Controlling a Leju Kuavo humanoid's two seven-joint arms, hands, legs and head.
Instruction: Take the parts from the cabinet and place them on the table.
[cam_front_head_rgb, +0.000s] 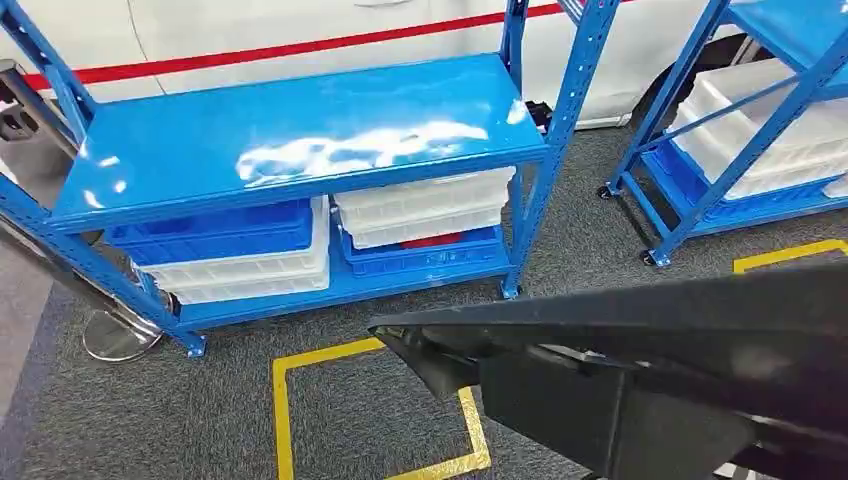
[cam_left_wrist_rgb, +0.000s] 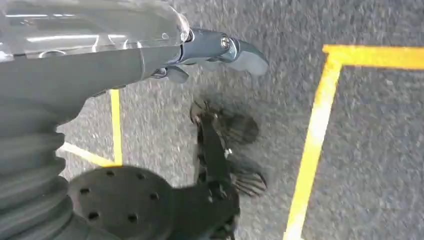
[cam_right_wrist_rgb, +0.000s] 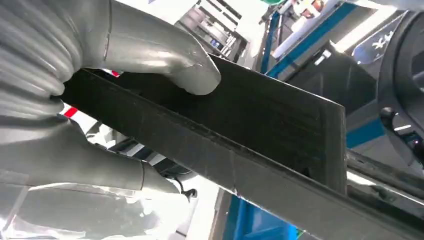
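Right hand (cam_right_wrist_rgb: 115, 100) fingers grip a black flat part (cam_right_wrist_rgb: 260, 135); left hand (cam_left_wrist_rgb: 200, 55) fingers spread, holding nothing

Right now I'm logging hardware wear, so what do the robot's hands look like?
The left hand has blue-grey fingers and a visible screw, below a glossy clear-silver cover. The right hand has a thick smooth grey thumb. Both wrists wear grey ribbed covers.

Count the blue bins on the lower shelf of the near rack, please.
2: one blue bin on the left, atop white trays; another on the right, under white trays. More may be hidden behind.
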